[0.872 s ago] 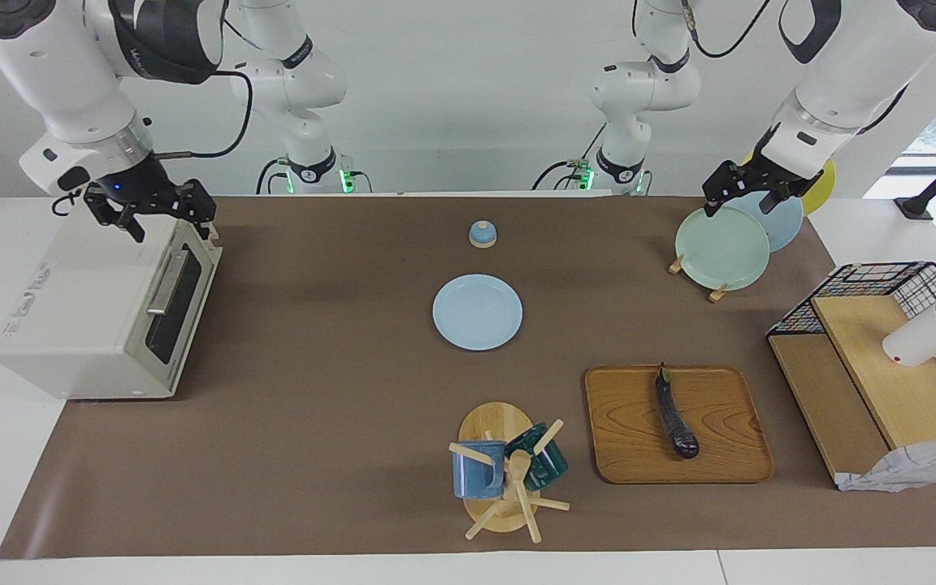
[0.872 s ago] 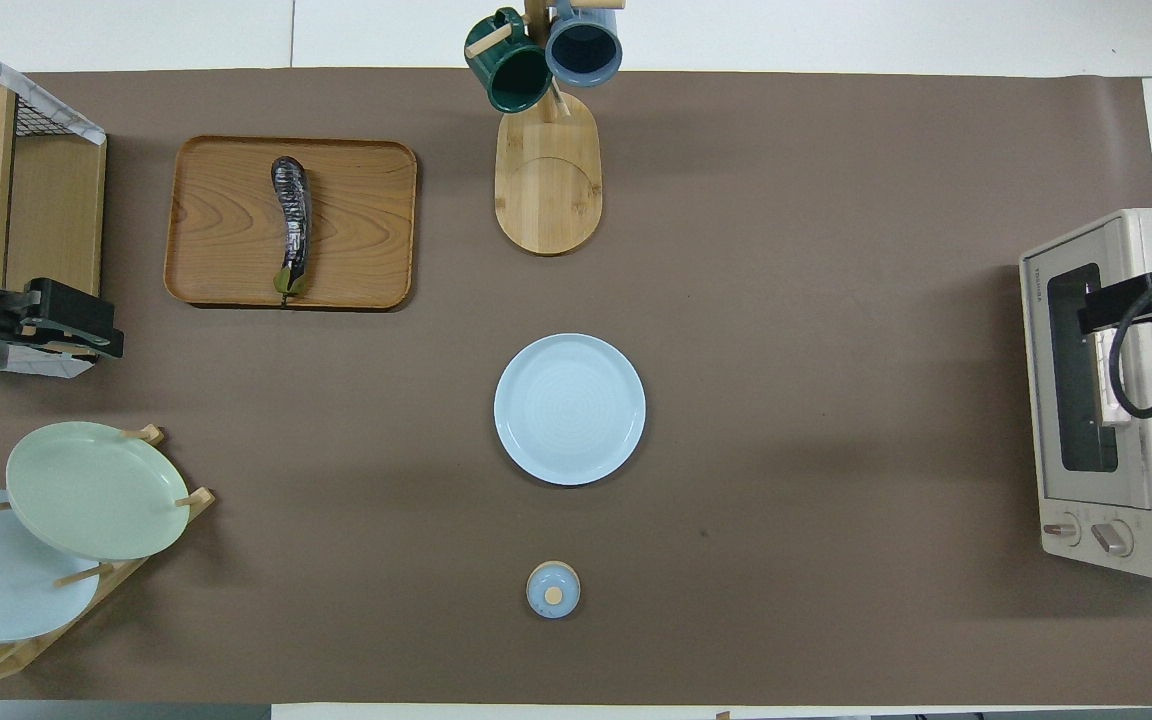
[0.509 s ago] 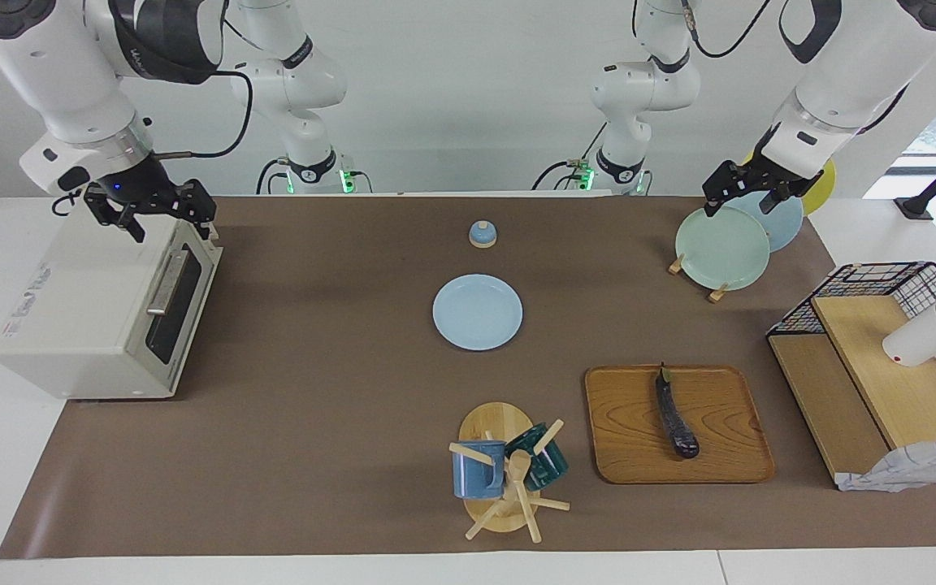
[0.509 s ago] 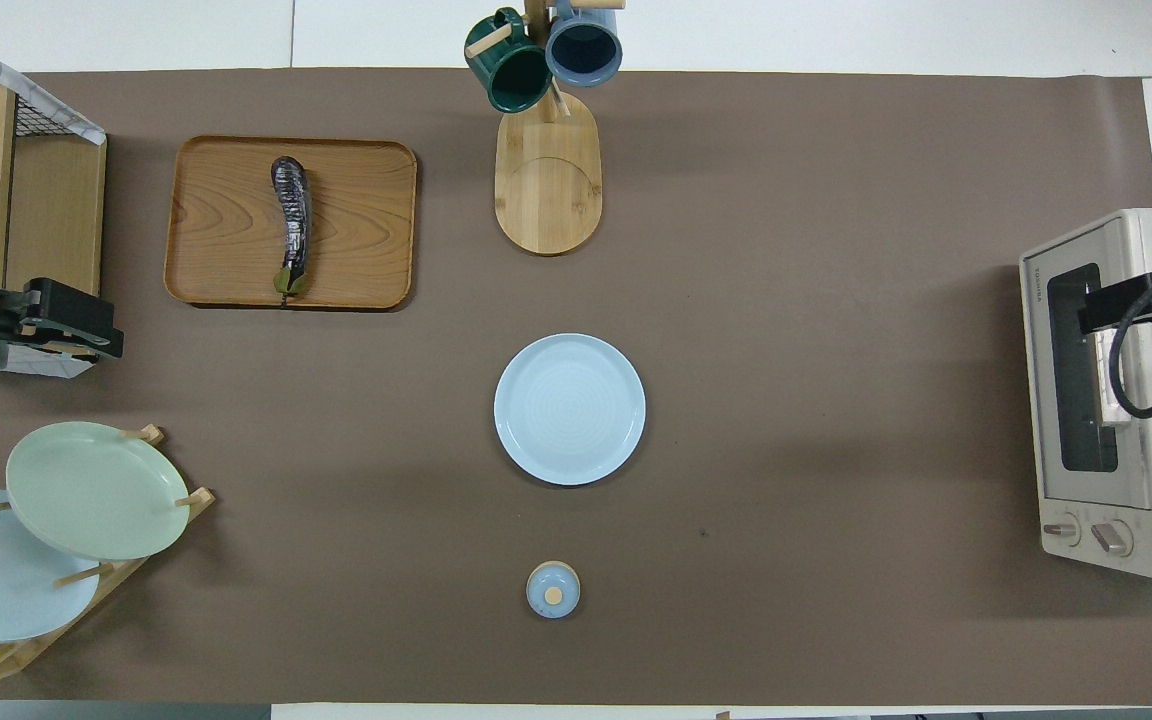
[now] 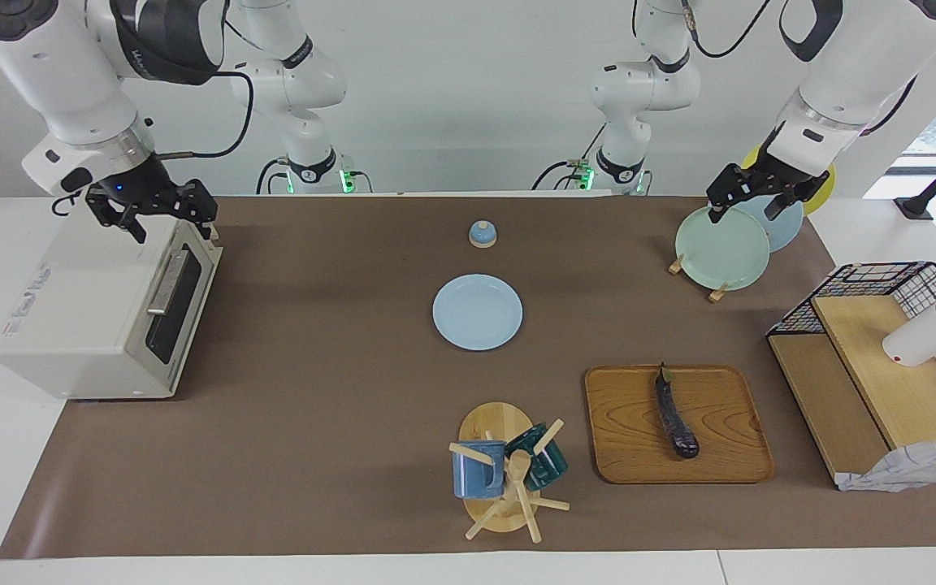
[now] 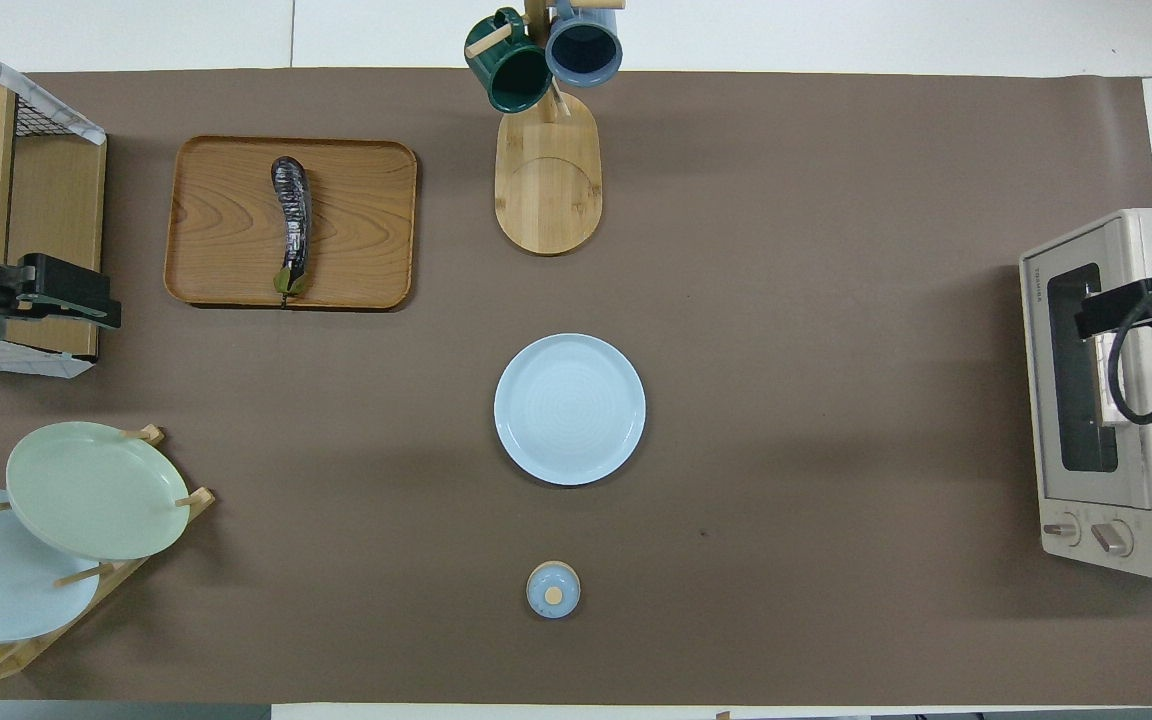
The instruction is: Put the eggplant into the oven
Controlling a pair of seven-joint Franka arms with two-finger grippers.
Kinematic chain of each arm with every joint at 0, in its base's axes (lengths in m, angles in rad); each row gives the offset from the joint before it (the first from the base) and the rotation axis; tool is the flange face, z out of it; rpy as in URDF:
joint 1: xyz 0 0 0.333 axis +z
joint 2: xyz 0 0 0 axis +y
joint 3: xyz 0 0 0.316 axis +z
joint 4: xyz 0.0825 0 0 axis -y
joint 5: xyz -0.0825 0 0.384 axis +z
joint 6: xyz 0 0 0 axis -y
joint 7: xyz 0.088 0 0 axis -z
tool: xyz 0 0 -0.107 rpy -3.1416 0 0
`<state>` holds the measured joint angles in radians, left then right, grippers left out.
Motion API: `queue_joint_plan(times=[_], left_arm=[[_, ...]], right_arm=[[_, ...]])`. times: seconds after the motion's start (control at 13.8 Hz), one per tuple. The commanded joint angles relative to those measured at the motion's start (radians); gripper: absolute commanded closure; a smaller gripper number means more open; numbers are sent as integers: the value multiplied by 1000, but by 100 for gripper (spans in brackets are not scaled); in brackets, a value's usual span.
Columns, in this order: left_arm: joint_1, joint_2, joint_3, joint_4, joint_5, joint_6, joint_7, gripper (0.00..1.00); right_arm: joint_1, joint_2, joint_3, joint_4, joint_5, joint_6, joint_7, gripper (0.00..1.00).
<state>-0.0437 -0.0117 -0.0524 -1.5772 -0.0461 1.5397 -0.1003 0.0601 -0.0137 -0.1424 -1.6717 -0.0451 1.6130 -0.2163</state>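
Oven [image 5: 102, 305]: sits at the right arm's end of the table, door shut.
Tray [image 5: 728, 455]: lies toward the left arm's end, far from the robots.
Eggplant [image 5: 675, 413]: rests on the tray, long axis running toward and away from the robots, green stem at the near end.
Left gripper [image 5: 752, 195]: hangs beyond the plate rack [image 5: 716, 290], fingers spread; the eggplant lies farther out from it, and this arm is by far the closer one.
Right gripper [image 5: 155, 213]: waits above the oven's top, fingers apart.
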Motion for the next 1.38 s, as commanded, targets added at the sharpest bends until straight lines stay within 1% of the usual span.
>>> queue_joint_plan(times=[0.0, 0.07, 0.22, 0.29, 0.36, 0.44, 0.51, 0.58, 0.73, 0.8, 0.94, 1.09, 1.16, 1.24, 1.31], left_arm=[[1, 12, 2, -4, 2, 43, 4, 0], [-4, 24, 2, -1, 0, 55, 4, 0], [-1, 88, 0, 14, 0, 85, 4, 0], [-1, 132, 0, 31, -3, 85, 5, 0], [-1, 201, -1, 89, -6, 83, 5, 0], [-1, 269, -1, 147, -6, 83, 5, 0], [1, 323, -3, 182, -5, 86, 8, 0], [2, 361, -3, 195, -5, 101, 20, 0], [2, 400, 0, 186, 8, 170, 50, 0], [4, 439, 2, 187, 8, 203, 71, 0], [5, 508, -1, 204, 6, 239, 106, 0], [2, 586, -6, 276, 5, 257, 108, 0], [2, 611, -9, 302, 5, 257, 109, 0], [-1, 625, -12, 304, 5, 272, 117, 0], [-5, 631, -12, 302, 2, 313, 119, 0]], right_arm=[[-6, -26, 9, -37, -1, 7, -42, 100], [-8, -37, 9, -60, -1, 14, -23, 100], [-6, -45, 9, -82, -1, 36, 26, 100], [-6, -43, 7, -85, -1, 36, 94, 100], [-8, -40, 7, -85, -2, 34, 165, 100], [-8, -34, 6, -86, -12, 34, 185, 100], [-16, -25, 6, -88, -16, 39, 187, 100], [-25, 3, 3, -91, -16, 63, 186, 100], [-34, 38, 1, -94, -19, 87, 189, 100], [-31, 40, 1, -97, -30, 93, 190, 100], [-43, 32, 1, -141, -35, 129, 190, 100], [-51, 27, -2, -192, -39, 180, 187, 100], [-63, 26, 0, -218, -53, 212, 180, 100], [-63, 23, 0, -244, -71, 232, 173, 100], [-63, 21, -2, -258, -82, 237, 170, 100]])
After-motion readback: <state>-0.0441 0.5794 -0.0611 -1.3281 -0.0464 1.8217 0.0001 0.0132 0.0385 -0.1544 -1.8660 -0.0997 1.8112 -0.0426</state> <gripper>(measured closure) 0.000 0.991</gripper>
